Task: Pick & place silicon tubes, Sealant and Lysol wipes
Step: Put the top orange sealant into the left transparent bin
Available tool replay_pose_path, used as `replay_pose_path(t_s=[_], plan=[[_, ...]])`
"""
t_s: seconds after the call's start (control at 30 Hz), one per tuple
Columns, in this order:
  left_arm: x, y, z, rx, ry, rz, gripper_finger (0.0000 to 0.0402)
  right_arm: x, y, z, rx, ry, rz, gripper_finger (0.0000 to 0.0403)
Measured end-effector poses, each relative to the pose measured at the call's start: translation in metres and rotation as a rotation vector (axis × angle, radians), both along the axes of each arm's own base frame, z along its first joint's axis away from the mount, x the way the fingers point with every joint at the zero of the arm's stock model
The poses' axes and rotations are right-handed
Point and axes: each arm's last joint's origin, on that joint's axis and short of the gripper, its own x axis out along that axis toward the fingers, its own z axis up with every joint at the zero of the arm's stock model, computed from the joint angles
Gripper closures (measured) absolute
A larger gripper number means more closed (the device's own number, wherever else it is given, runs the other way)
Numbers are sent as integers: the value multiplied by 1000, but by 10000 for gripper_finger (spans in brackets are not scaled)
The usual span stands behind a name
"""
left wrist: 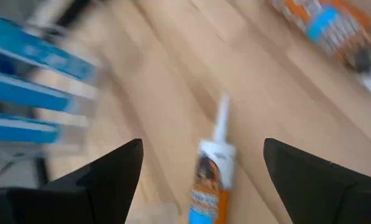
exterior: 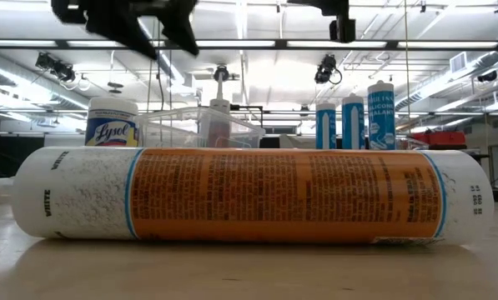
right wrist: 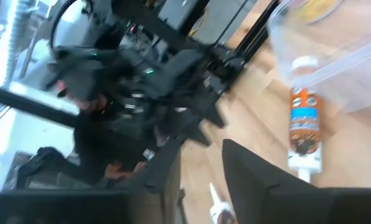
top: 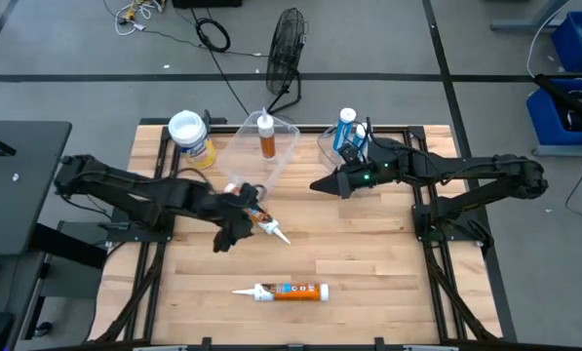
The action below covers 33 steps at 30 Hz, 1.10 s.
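Left wrist view: tube (left wrist: 211,180) between fingers (left wrist: 107,174).

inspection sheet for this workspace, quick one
surface: wooden table
job's things: Lysol wipes upright at back left; orange tube lying at front; small tube lying below left hand; bin with one tube upright inside; blue tubes upright at back right
clutter: nothing seen
hands: left hand open above small tube; right hand open, raised beside bin
cables: loose cable on floor behind table
surroundings: fan behind table; blue crate at right
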Motion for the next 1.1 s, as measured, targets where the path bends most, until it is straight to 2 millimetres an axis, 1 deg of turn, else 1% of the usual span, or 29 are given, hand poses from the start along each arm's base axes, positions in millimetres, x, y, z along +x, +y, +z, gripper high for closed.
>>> replay_pose_path(t_s=[0.17, 0.33, 0.5, 0.6, 0.73, 0.87, 1.1], plan=[[23, 3, -18, 55, 209, -84, 63, 0, 7, -1, 22, 10, 59, 232], [44, 11, -42, 80, 317, -87, 63, 0, 17, -1, 26, 15, 95, 192], [57, 23, -66, 86, 389, -70, 63, -1, 35, -1, 34, 17, 150, 165], [64, 28, -77, 110, 415, -101, 63, -1, 42, -1, 32, 22, 150, 156], [69, 32, -91, 82, 457, -143, 63, -2, 47, -2, 31, 26, 140, 152], [74, 32, -104, 81, 490, -151, 63, -2, 49, -2, 29, 27, 140, 151], [84, 31, -121, 84, 488, -149, 63, -2, 49, -2, 23, 25, 123, 151]])
